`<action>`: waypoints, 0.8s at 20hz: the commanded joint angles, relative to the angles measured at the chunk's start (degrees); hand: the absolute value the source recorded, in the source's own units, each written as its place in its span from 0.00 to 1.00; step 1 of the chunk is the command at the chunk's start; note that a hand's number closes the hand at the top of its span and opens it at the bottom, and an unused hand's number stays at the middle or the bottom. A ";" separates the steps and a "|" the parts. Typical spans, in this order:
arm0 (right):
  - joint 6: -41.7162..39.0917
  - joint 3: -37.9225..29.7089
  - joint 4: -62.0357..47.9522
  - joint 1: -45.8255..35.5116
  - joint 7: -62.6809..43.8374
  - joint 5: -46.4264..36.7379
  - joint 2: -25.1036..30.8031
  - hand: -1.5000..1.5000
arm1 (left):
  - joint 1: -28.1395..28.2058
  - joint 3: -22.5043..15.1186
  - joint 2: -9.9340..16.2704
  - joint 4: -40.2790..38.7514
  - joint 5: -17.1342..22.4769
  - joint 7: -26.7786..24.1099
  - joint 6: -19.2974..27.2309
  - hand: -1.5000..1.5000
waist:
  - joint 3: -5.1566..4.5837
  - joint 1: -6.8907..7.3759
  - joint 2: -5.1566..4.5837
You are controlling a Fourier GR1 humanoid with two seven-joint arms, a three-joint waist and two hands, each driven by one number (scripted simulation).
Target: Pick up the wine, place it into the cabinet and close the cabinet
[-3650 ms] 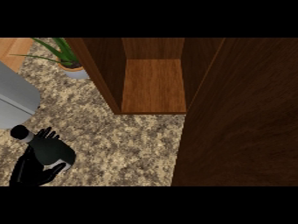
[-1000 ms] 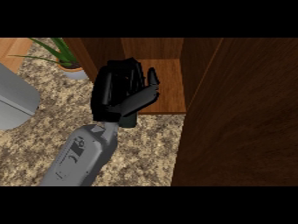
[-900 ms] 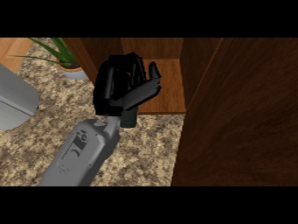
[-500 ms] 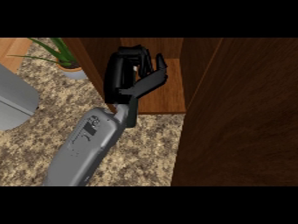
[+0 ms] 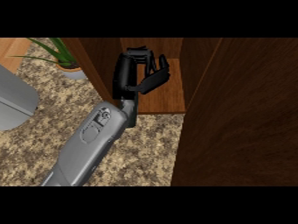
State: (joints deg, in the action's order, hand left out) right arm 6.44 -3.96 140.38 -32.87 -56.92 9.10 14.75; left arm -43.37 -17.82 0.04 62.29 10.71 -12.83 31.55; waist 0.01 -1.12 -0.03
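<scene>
My left hand (image 5: 137,75) reaches over the counter into the open wooden cabinet (image 5: 166,97), above its bottom shelf and close to its left wall. Its fingers and thumb curl round a dark bottle, the wine (image 5: 130,114). The hand hides most of the bottle, and only a dark green end sticks out below the palm, beside the grey forearm. The cabinet door (image 5: 254,113) stands open as a large dark brown panel at the right. My right hand shows nowhere.
A potted green plant (image 5: 64,59) stands left of the cabinet at the back. A grey appliance (image 5: 6,96) fills the left edge. Speckled granite counter (image 5: 144,153) lies in front of the cabinet.
The left hand has carried the bottle up from the lower left of the counter and further into the cabinet, turning more edge-on over the last second.
</scene>
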 commanded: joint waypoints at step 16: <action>-0.70 1.70 3.74 1.08 -0.86 3.56 -1.85 0.00 | -2.56 -4.03 -0.04 -22.12 9.48 -15.49 0.36 1.00 | -0.04 -0.55 -0.19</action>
State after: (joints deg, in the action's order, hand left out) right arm 5.19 -3.42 139.28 -32.13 -55.56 9.50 13.64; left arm -43.85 -21.34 0.00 45.87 19.93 -26.28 31.80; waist -0.01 -1.51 -0.15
